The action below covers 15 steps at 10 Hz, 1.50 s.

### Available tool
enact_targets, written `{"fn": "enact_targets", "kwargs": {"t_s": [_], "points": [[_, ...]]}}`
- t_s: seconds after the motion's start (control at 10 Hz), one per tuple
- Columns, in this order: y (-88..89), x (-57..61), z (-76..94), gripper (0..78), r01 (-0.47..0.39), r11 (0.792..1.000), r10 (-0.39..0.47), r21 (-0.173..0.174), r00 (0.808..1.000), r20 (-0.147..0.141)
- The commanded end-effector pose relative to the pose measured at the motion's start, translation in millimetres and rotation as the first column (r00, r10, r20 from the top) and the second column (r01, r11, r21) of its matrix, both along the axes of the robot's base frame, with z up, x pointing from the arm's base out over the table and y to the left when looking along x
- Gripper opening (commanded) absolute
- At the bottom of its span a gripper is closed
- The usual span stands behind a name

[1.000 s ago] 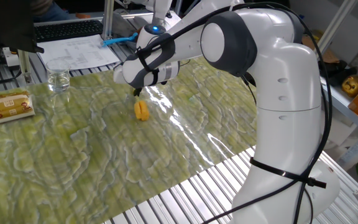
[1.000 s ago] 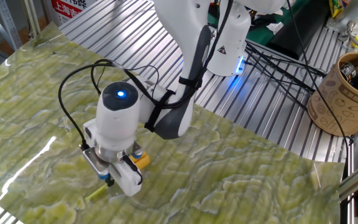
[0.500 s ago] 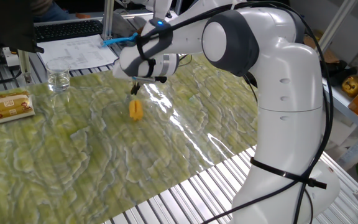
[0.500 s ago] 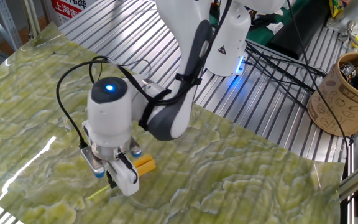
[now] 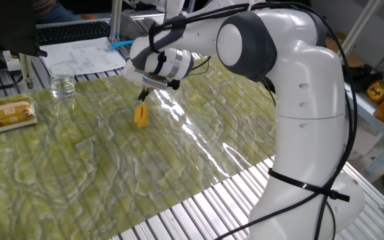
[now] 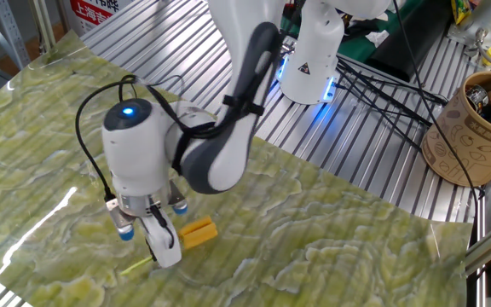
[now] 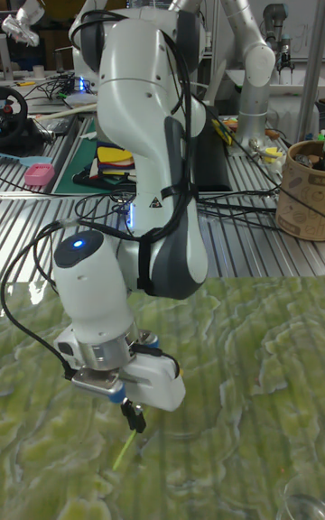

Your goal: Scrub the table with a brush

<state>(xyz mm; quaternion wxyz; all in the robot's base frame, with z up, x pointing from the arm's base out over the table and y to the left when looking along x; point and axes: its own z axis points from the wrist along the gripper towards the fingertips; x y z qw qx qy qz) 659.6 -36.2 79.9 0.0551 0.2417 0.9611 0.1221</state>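
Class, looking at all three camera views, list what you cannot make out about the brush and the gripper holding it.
- Gripper fingertips: hidden by the camera housing in the other fixed view.
- Brush bristles: too small in one fixed view.
- Yellow head: out of sight in the tall fixed view, only the stick handle shows.

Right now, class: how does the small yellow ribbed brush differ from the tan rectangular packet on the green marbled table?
The yellow ribbed brush is clamped by its thin stick in the gripper; the tan rectangular packet lies untouched. The brush is over mid-sheet, the packet near the sheet's edge. The brush is smaller. Only the packet rests on the green marbled table.
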Motion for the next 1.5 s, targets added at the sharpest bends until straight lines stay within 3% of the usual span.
{"fn": "enact_targets", "kwargs": {"t_s": [0.1, 0.2, 0.4, 0.6, 0.8, 1.1, 1.5], "points": [[0.0, 5.0, -16.2, 1.2, -0.036, 0.998, 0.040, -0.054, 0.996, 0.085], [-0.1, 5.5, -18.0, 1.2, -0.050, 0.996, 0.056, -0.068, 0.995, 0.088], [-0.1, 5.4, -18.2, 1.2, -0.099, 0.982, 0.114, -0.163, 0.990, 0.080], [-0.1, 5.4, -18.3, 1.2, -0.124, 0.976, 0.138, -0.179, 0.988, 0.068], [-0.3, 5.5, -18.5, 1.2, -0.146, 0.965, 0.163, -0.220, 0.985, 0.063], [-0.4, 5.5, -18.0, 1.2, -0.164, 0.956, 0.182, -0.243, 0.982, 0.054], [-0.6, 4.9, -14.6, 1.2, -0.180, 0.953, 0.196, -0.244, 0.980, 0.040]]}}
